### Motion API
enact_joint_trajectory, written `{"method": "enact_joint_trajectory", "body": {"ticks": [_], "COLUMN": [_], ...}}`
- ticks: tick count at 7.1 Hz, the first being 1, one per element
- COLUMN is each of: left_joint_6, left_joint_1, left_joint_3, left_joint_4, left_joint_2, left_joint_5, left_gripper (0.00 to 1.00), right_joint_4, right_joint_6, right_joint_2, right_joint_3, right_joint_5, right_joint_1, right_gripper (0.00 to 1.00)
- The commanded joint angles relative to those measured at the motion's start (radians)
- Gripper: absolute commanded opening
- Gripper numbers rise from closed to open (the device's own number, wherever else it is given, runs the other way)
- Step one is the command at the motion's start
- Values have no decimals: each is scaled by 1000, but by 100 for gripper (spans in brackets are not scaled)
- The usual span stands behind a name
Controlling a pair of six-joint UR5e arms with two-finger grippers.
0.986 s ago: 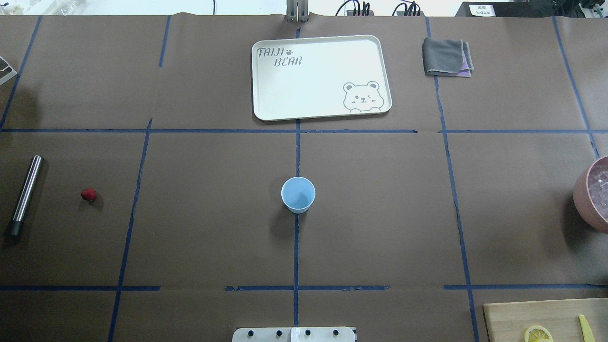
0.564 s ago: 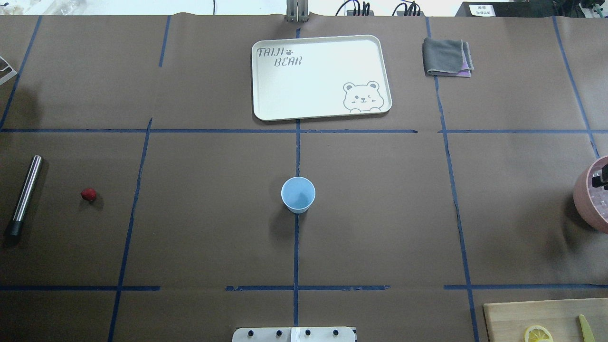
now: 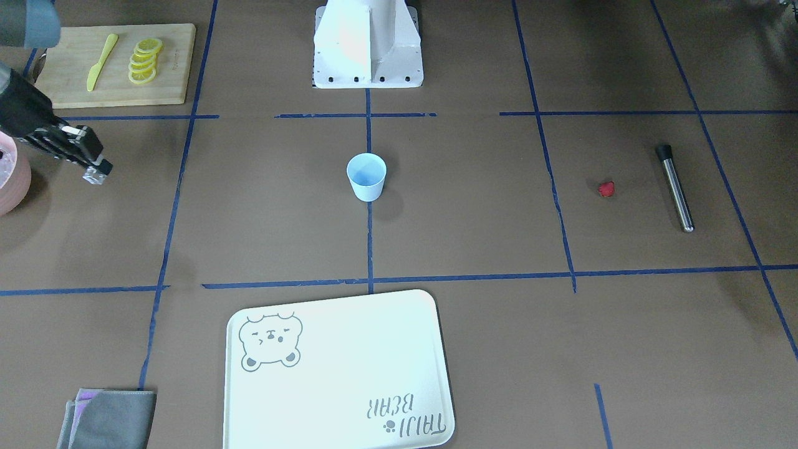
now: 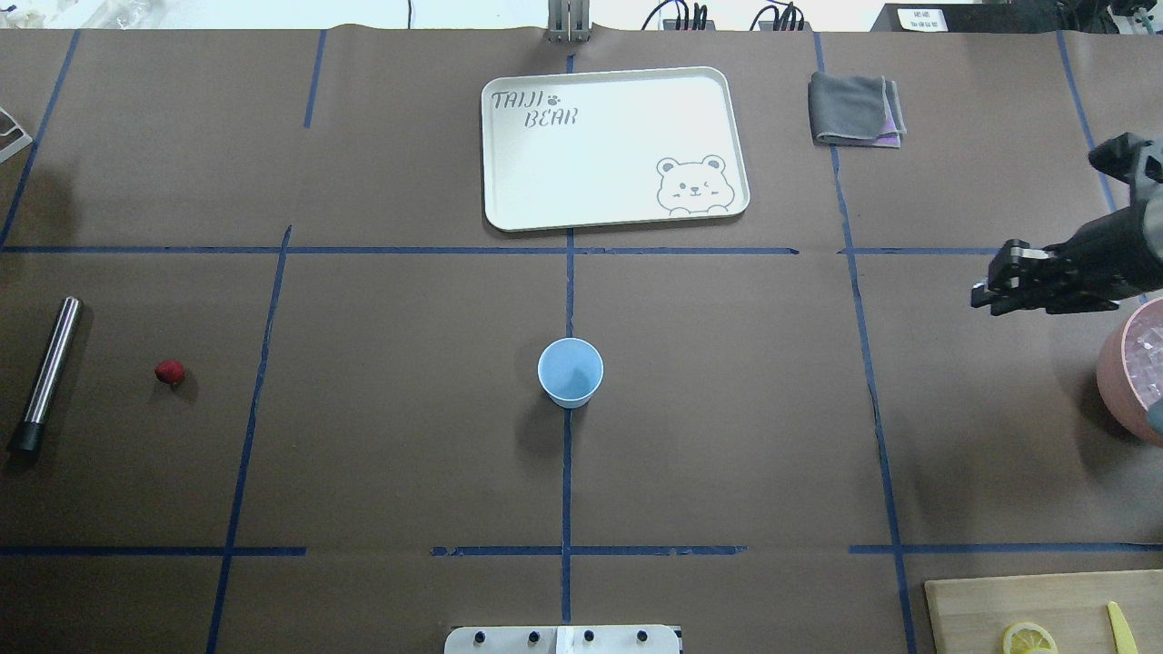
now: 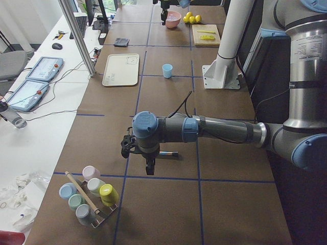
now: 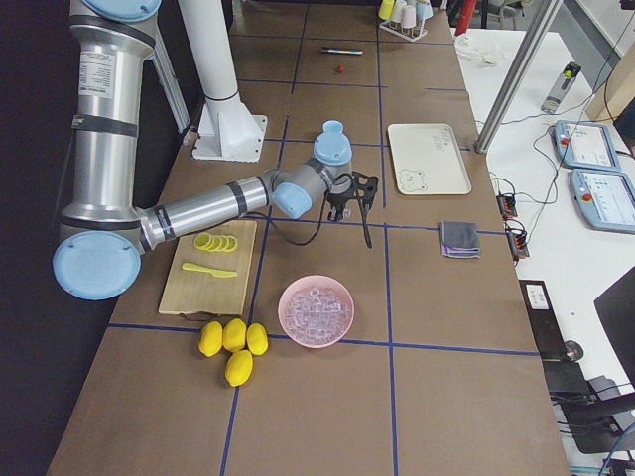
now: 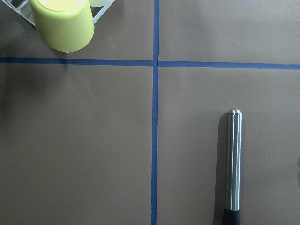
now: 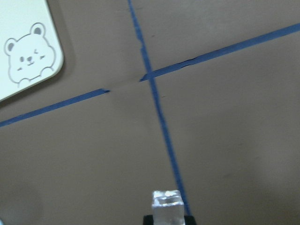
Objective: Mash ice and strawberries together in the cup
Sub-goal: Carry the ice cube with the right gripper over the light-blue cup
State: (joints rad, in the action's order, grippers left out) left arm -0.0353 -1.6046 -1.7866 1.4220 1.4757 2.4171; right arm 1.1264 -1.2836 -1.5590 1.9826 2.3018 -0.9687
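Note:
The pale blue cup (image 4: 570, 371) stands upright at the table's middle; it also shows in the front view (image 3: 366, 177). Its inside looks bare. My right gripper (image 4: 986, 295) is shut on a clear ice cube (image 8: 166, 206), also seen in the front view (image 3: 92, 179). It hangs above the table between the pink bowl and the cup, far from the cup. The red strawberry (image 4: 169, 371) lies on the table far to the left. My left gripper (image 5: 148, 166) shows only in the exterior left view, over the muddler; I cannot tell whether it is open or shut.
A steel muddler (image 4: 50, 368) lies left of the strawberry. The pink bowl (image 4: 1113, 377) of ice sits at the right edge. A cream tray (image 4: 613, 145) and a grey cloth (image 4: 854, 109) lie at the back. A cutting board (image 3: 118, 62) holds lemon slices.
My right gripper was at the pink bowl at the right edge. It has risen and moved left and back with an ice cube in it.

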Motion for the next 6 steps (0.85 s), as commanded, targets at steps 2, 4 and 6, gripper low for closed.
{"method": "enact_joint_trajectory", "body": {"ticks": [2, 4, 6], "left_joint_6": [0, 0, 0], "left_joint_1": [0, 0, 0], "left_joint_3": [-1, -1, -2], "left_joint_4": [2, 2, 2], "left_joint_2": [0, 1, 1], "left_joint_5": [0, 0, 0], "left_gripper": [100, 100, 100], "right_joint_4": [3, 163, 177], "right_joint_6": [-367, -407, -471], "right_joint_2": [254, 447, 549], "right_joint_3": [-13, -57, -141], "right_joint_5": [-98, -229, -287], "right_joint_1": [268, 407, 484], "right_gripper": [0, 0, 0]}}
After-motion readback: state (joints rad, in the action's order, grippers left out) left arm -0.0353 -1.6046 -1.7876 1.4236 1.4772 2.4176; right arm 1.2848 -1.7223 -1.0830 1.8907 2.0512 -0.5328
